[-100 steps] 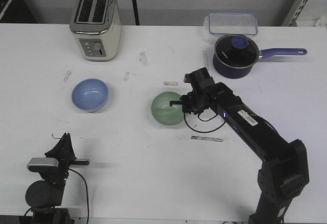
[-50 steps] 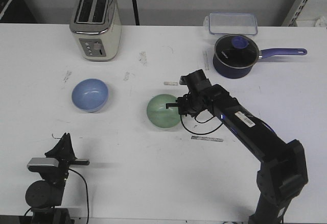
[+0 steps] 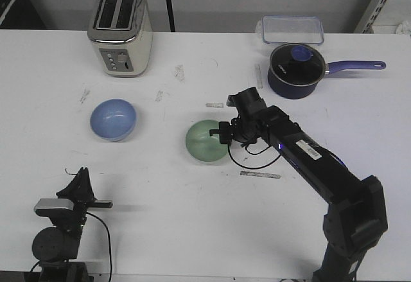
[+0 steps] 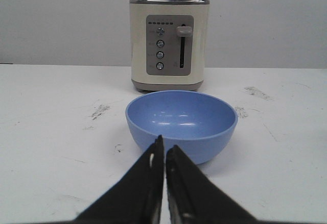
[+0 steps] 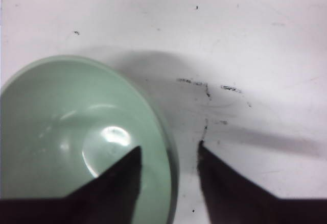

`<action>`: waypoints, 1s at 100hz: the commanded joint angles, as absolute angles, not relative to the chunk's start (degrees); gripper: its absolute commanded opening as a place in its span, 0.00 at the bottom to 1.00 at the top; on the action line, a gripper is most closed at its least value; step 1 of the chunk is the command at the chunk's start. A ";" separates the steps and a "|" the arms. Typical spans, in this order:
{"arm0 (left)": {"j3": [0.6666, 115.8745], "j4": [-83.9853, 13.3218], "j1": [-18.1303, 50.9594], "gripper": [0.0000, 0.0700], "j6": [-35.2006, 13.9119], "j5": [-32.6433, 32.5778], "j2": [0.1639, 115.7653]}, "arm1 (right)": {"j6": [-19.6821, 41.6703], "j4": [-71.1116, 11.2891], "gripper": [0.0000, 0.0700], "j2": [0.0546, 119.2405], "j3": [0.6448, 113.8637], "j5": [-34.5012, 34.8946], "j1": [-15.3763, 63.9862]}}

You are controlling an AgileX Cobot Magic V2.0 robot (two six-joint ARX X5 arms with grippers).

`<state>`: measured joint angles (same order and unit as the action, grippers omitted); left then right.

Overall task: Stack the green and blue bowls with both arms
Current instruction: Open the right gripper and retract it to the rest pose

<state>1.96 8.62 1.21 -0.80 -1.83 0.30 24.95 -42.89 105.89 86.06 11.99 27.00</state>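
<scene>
My right pincer gripper [image 3: 224, 132] straddles the rim of the pale mint green glossy bowl [image 3: 207, 142].

One finger sits inside that bowl, one outside, spread with a gap on the wall, mid-table. My left pincer gripper [image 4: 164, 152] is pressed together on nothing, pointing at the light periwinkle blue glossy bowl [image 4: 181, 124] before the cream toaster [image 4: 169, 43].
</scene>
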 commanded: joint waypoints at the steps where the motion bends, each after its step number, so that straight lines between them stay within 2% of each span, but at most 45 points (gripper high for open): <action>1: 0.67 9.48 1.23 0.00 -1.08 -2.15 0.19 | 25.21 -42.04 0.62 105.08 86.83 11.84 27.46; 24: 0.67 9.48 1.23 0.00 -1.08 -2.15 0.19 | 22.92 -39.57 0.63 99.74 86.83 7.25 27.49; 43: 0.67 9.48 1.23 0.00 -1.10 -2.15 0.19 | 15.42 -36.60 0.55 94.89 85.78 0.12 26.94; 49: 0.69 9.48 1.23 0.00 -1.08 -2.15 0.19 | 12.64 -34.57 0.46 92.71 84.31 -1.56 26.11; 61: 0.67 9.48 1.23 0.00 -1.08 -2.15 0.19 | 8.54 -28.40 0.08 87.59 79.20 -1.98 23.55; 65: 0.67 9.48 1.23 0.00 -1.08 -2.15 0.19 | 7.07 -25.93 0.00 85.49 76.93 -1.96 22.50; 89: 0.67 9.48 1.23 0.00 -1.08 -2.13 0.19 | -5.23 -9.78 0.00 72.18 61.63 -1.30 15.62; 100: 0.67 9.48 1.23 0.00 -1.08 -2.15 0.19 | -7.66 -5.58 0.00 66.19 55.33 -1.32 10.98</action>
